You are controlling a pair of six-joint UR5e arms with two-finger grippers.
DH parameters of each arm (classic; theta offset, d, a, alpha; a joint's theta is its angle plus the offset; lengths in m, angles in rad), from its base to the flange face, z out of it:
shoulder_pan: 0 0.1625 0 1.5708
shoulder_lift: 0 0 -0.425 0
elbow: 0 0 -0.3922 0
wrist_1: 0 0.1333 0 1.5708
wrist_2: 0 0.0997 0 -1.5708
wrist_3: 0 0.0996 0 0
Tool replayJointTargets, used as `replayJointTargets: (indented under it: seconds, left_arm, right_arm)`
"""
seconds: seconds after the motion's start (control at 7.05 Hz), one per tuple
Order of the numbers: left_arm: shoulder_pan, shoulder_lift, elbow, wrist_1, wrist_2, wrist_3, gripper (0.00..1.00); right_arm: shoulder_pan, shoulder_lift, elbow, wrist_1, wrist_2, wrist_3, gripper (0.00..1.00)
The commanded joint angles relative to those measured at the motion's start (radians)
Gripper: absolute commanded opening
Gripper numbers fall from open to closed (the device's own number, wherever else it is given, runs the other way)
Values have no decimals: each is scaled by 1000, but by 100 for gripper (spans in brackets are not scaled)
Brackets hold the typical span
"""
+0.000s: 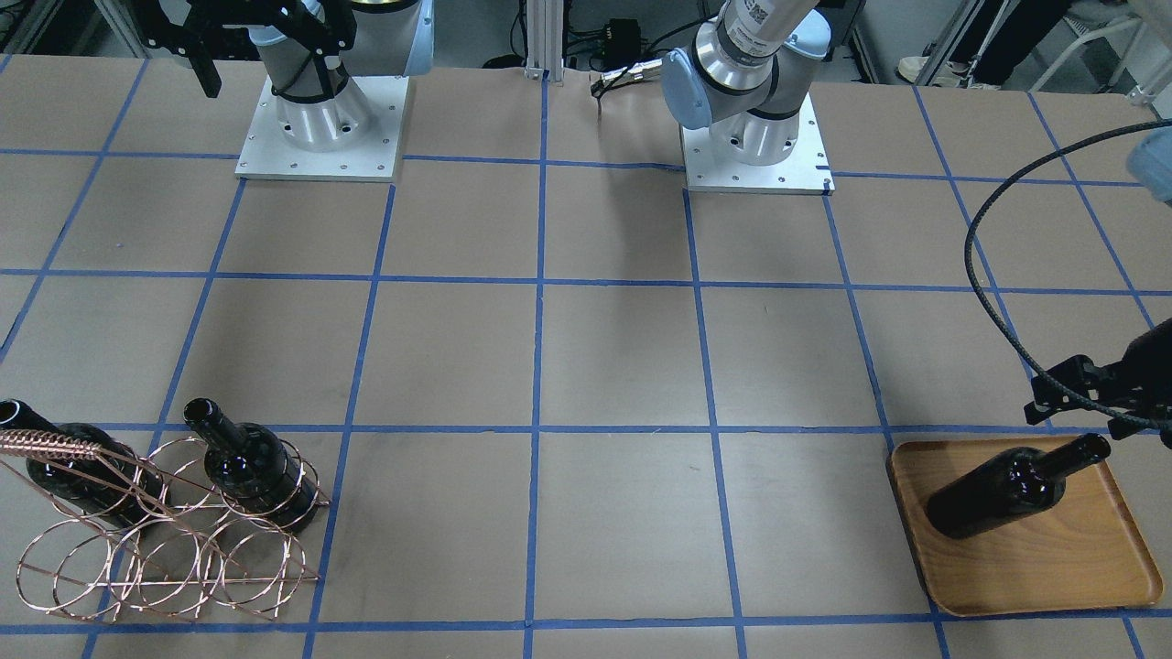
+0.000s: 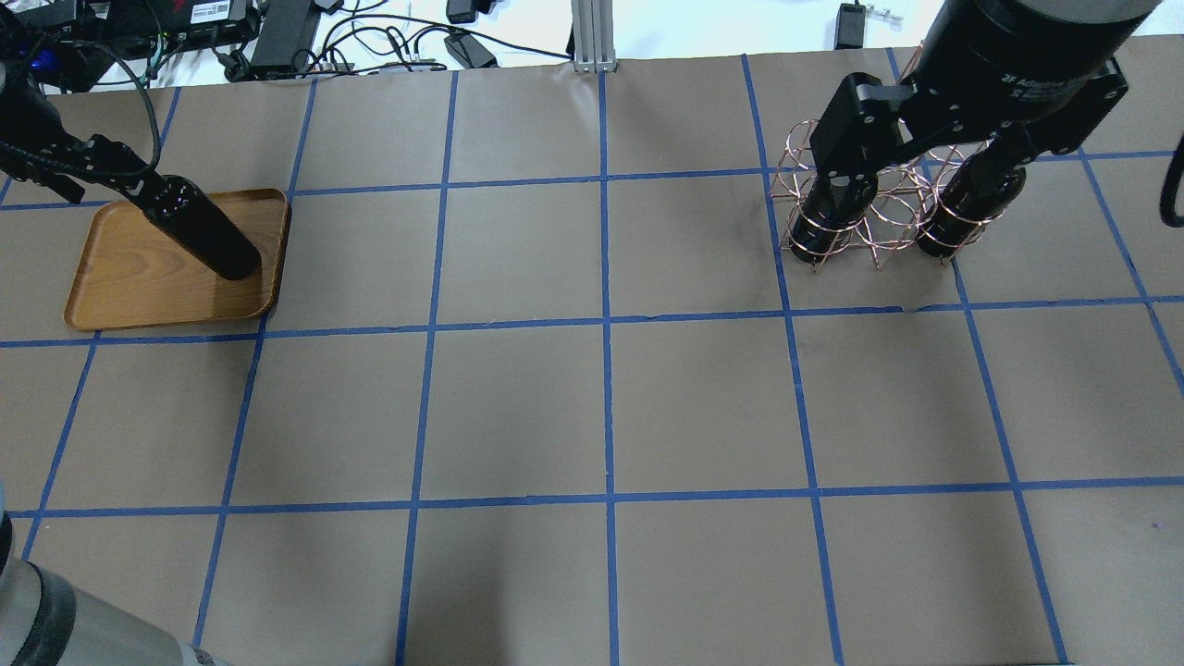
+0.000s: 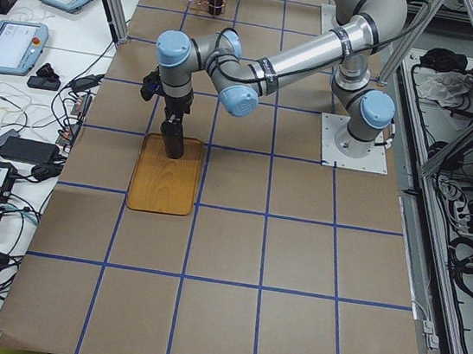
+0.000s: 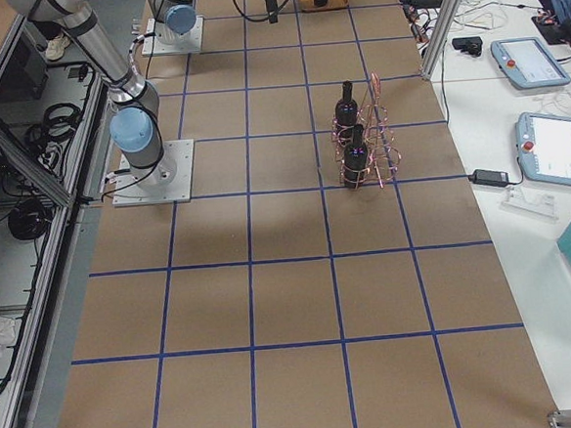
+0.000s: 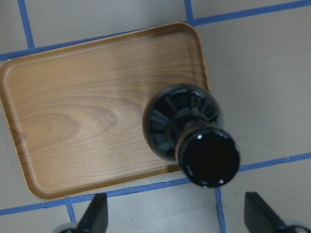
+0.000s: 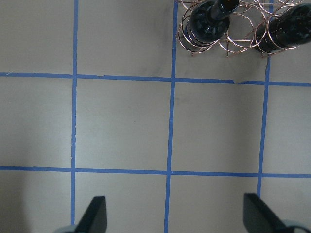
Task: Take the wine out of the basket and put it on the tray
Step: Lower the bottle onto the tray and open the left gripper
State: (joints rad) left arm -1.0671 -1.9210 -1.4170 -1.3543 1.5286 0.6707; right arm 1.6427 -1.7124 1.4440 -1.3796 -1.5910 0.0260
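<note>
One dark wine bottle (image 1: 1007,485) stands upright on the wooden tray (image 1: 1053,567), near the tray's corner; it also shows in the overhead view (image 2: 199,231) and from above in the left wrist view (image 5: 184,126). My left gripper (image 5: 177,218) is open just above and beside the bottle's mouth, its fingers clear of the neck. The copper wire basket (image 1: 165,540) holds two more bottles (image 1: 247,458) (image 1: 64,467). My right gripper (image 6: 177,218) is open and empty, held high above the table on the robot's side of the basket (image 6: 228,29).
Brown paper with a blue tape grid covers the table. The two arm bases (image 1: 320,128) (image 1: 755,137) stand on the robot's side. A black cable (image 1: 989,275) loops above the tray's side. Tablets and cables lie beyond the table's long side opposite the arm bases.
</note>
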Motion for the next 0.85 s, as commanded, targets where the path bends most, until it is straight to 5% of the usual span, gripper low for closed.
replayJointTargets:
  seconds: [0.0,0.71]
  left_arm:
    - [-14,78,1,-75,15,-17,100]
    - [-411,261,-3,-256,113,-518,100]
  right_arm:
    - [0,-30,-4,7,-7,2,100]
    - [-6,-35,-1,51,-14,-8,100]
